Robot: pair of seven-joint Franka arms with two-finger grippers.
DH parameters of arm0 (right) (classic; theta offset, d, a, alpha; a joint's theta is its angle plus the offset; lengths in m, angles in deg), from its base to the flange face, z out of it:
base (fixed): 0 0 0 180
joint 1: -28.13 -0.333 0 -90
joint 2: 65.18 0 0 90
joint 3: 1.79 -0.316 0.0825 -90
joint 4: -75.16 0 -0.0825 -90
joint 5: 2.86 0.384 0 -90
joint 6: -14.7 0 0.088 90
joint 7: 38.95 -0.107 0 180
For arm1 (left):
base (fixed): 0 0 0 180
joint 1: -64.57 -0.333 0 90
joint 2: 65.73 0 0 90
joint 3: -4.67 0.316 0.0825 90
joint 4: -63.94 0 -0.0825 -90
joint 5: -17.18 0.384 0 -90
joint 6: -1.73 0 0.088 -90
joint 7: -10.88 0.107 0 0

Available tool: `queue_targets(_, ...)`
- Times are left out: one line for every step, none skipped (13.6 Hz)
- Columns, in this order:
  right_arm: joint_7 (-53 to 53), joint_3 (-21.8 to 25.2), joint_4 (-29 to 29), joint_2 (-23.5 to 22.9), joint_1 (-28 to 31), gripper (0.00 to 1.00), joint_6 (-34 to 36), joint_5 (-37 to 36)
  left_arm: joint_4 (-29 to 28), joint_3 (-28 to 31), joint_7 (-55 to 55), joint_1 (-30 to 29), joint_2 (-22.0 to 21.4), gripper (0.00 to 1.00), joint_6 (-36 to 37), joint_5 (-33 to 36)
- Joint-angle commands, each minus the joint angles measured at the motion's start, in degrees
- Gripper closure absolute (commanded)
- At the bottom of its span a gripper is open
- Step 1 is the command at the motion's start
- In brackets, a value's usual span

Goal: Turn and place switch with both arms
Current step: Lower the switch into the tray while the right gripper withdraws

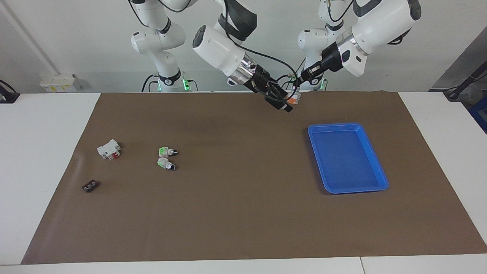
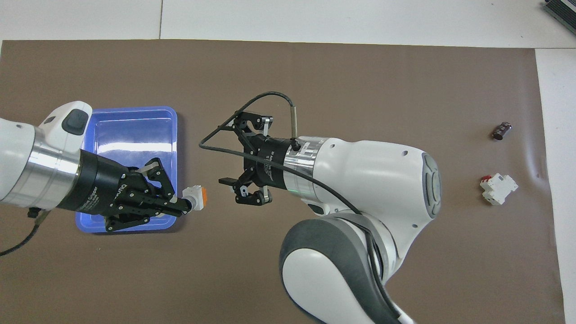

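Left hand (image 2: 186, 205) is clenched on the switch (image 2: 198, 198), gripping its knob end so the white body and orange end block stick out past the fingertips, pointing toward the right hand (image 2: 234, 182). In the facing view the left hand (image 1: 298, 85) holds the switch (image 1: 293, 99) in the air above the brown mat (image 1: 243, 213), over the mat's inner part. The right hand (image 1: 280, 103) is released, its fingers spread wide and holding nothing; it hangs just beside the switch without touching it, a clear gap showing between them from overhead.

Counted from largest to smallest: one table (image 1: 42, 160), one brown mat on it, one blue tray (image 1: 380, 179) on the mat beneath the left hand's side, its nearer corner (image 2: 173, 117) close to the held switch in the overhead view. Well apart from both hands, toward the right arm's end of the table, lie one white-and-red breaker block (image 1: 109, 149), two green-ended switches (image 1: 166, 152) side by side, and one small dark component (image 1: 89, 186).
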Motion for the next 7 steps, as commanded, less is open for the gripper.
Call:
queue_targets(7.2, -0.19, -2.02, 2.78, 3.29, 0.0, 5.19, -4.56, -2.38, -0.18, 1.02, -1.04, -2.42, 1.0, 0.62, 0.24)
queue_targets(9.76, -0.19, -2.02, 3.05, 5.04, 0.0, 7.74, -5.89, -2.38, -0.09, 1.1, -1.48, -2.42, 1.0, 0.19, 0.24)
queue_targets(12.13, -0.19, -2.02, 3.57, 6.45, 0.0, 9.51, -7.47, -2.81, -0.09, 1.98, -1.92, -2.42, 1.0, -0.6, 0.42)
queue_targets(14.51, -0.28, -2.02, 3.67, 8.03, 0.0, 10.83, -9.83, -3.6, -0.09, 3.64, -2.18, -2.59, 1.0, -1.91, 0.59)
queue_targets(16.71, -0.19, -2.02, 3.67, 9.09, 0.0, 11.63, -12.99, -5.26, -0.09, 4.0, -2.71, -3.37, 1.0, -3.75, 1.29)
queue_targets(18.64, -0.19, -2.02, 3.67, 10.32, 0.0, 11.99, -17.2, -6.85, -0.09, 4.53, -2.71, -3.99, 1.0, -5.51, 2.87)
queue_targets(20.66, -0.19, -2.02, 3.58, 11.81, 0.0, 13.47, -22.37, -7.47, -0.09, 5.58, -2.71, -3.82, 1.0, -5.7, 4.27)
